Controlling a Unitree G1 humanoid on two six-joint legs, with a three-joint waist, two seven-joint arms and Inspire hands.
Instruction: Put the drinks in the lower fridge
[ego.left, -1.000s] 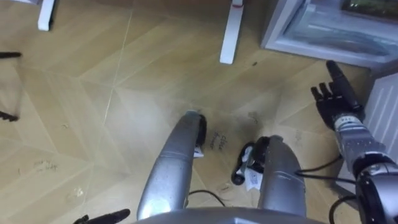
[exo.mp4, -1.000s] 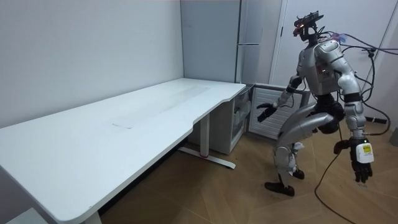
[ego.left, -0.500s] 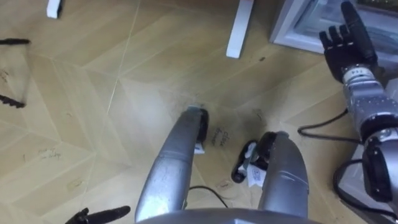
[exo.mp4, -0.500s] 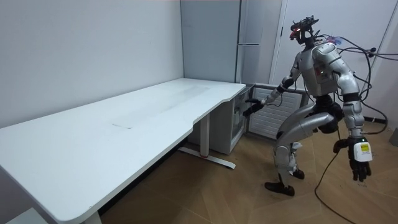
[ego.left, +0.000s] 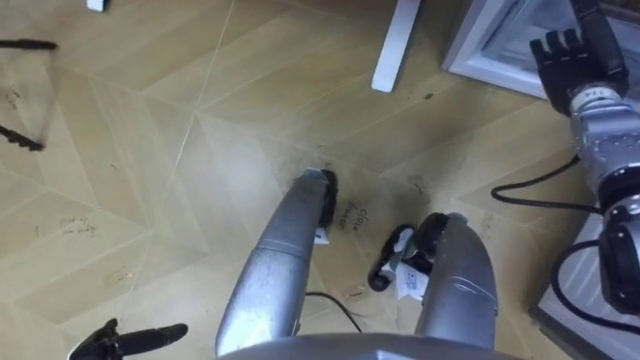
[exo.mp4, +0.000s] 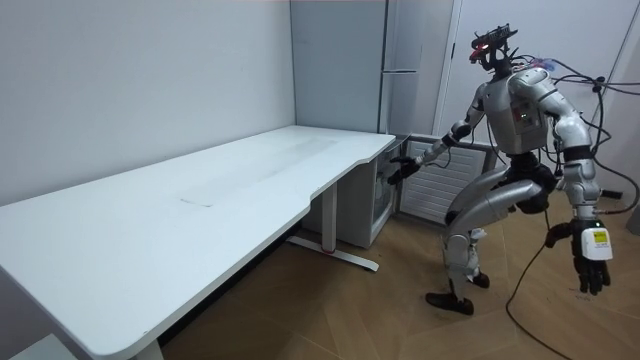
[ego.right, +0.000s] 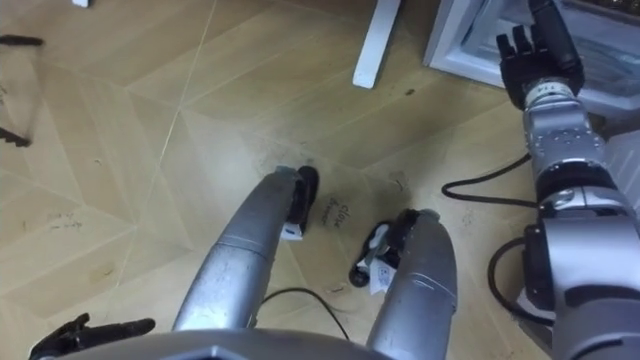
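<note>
The inside of the lower fridge (ego.left: 475, 55) was mostly cut off by the top edge of both eye views. Only its pale frame and a strip of light interior showed, and what it held could not be made out. The right hand (ego.right: 538, 52) reached out towards that opening with its palm to the camera, fingers (ego.right: 548, 25) straight, close together and gripping nothing. The fridge's frame lay just under and beside them, its interior just past the tips. Whether the fingertips touched anything there could not be told. The white desk leg (ego.left: 395, 45) stood on the wooden floor (ego.left: 150, 150), near the fingers on their left.

The left hand (ego.left: 110, 342) was partly cut off at the lower edge, showing dark fingers spread, loose and empty over bare floor, well apart from the fridge. In the room view it hung low at the robot's side, fingers pointing down. There the robot stood bent at the knees at the end of the white desk (exo.mp4: 200, 190), right arm stretched to the fridge.
</note>
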